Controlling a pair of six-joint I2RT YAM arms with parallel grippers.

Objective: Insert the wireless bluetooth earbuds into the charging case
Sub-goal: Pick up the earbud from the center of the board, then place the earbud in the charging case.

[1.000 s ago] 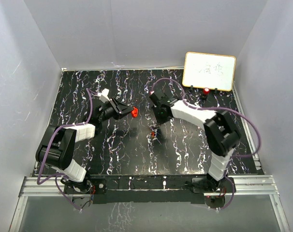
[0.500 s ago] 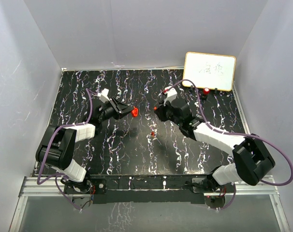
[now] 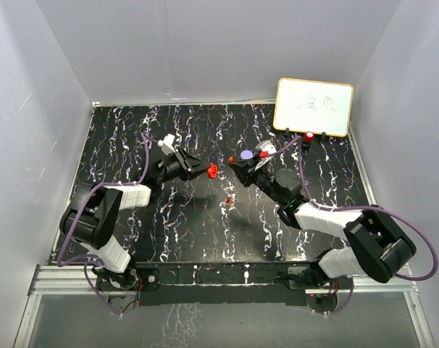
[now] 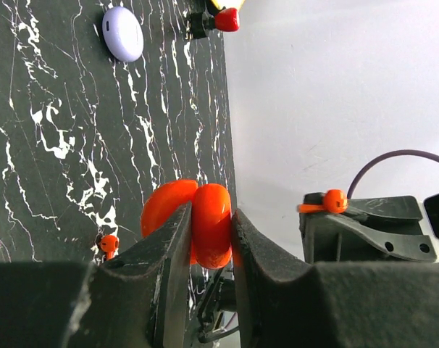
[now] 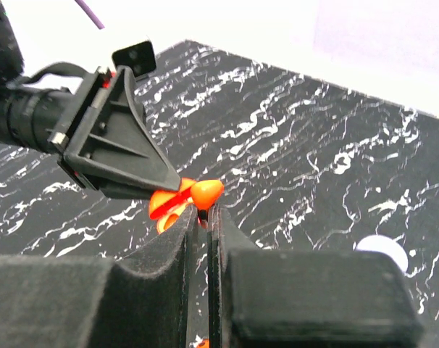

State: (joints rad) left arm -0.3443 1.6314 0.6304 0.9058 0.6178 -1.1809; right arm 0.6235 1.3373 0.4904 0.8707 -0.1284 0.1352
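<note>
My left gripper point(image 3: 207, 171) is shut on the open red charging case point(image 3: 213, 171), held above the table; the left wrist view shows the case point(image 4: 205, 225) pinched edge-on between the fingers. My right gripper point(image 3: 232, 165) is shut on one red earbud point(image 5: 206, 191), held right next to the case point(image 5: 167, 207). This earbud also shows in the left wrist view point(image 4: 334, 201). A second red earbud point(image 3: 229, 199) lies on the table below the grippers. The lavender case point(image 3: 246, 155) lies closed behind the right gripper. No lavender earbuds are in view.
A whiteboard point(image 3: 314, 106) stands at the back right with a small red object point(image 3: 308, 135) in front of it. White walls enclose the black marbled table point(image 3: 169, 225) on three sides.
My right arm has lifted from the table, bringing a red earbud up to the case. My left gripper has moved slightly right with the case. The lavender case is now uncovered.
</note>
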